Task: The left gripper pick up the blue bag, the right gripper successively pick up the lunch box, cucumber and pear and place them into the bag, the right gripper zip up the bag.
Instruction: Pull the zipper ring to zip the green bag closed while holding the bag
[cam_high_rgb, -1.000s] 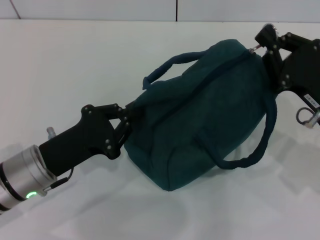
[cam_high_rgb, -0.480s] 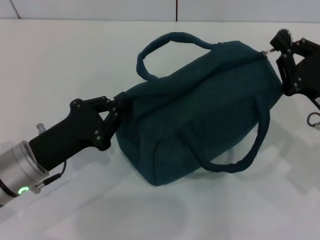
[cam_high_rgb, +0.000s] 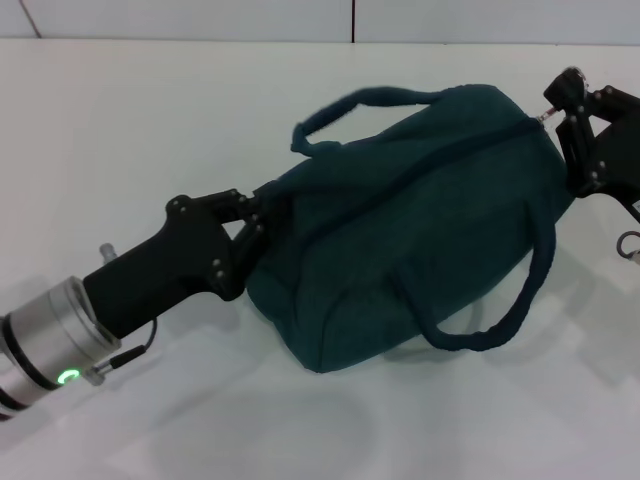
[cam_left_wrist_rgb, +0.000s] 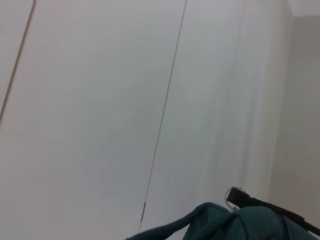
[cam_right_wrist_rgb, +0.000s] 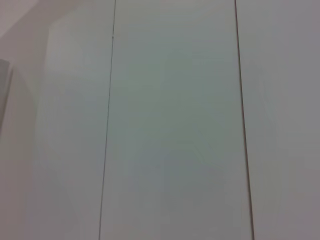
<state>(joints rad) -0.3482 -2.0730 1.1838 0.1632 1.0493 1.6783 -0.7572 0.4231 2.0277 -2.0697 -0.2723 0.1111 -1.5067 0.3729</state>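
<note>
The blue bag (cam_high_rgb: 420, 220) lies tilted on the white table, its zipper closed along the top. My left gripper (cam_high_rgb: 258, 215) is shut on the bag's left end. My right gripper (cam_high_rgb: 562, 98) is at the bag's far right end, shut on the metal zipper pull (cam_high_rgb: 544, 115). One handle (cam_high_rgb: 375, 100) arches over the back and the other (cam_high_rgb: 500, 315) hangs at the front. The top of the bag (cam_left_wrist_rgb: 245, 226) shows in the left wrist view. The lunch box, cucumber and pear are out of view.
The white table (cam_high_rgb: 150, 120) spreads around the bag, with a white panelled wall behind it. The right wrist view shows only white wall panels (cam_right_wrist_rgb: 170, 125).
My right gripper has moved to the right along the zipper line with the pull. The bag and my left gripper shifted left, then back right. The back handle swung up and then flattened.
</note>
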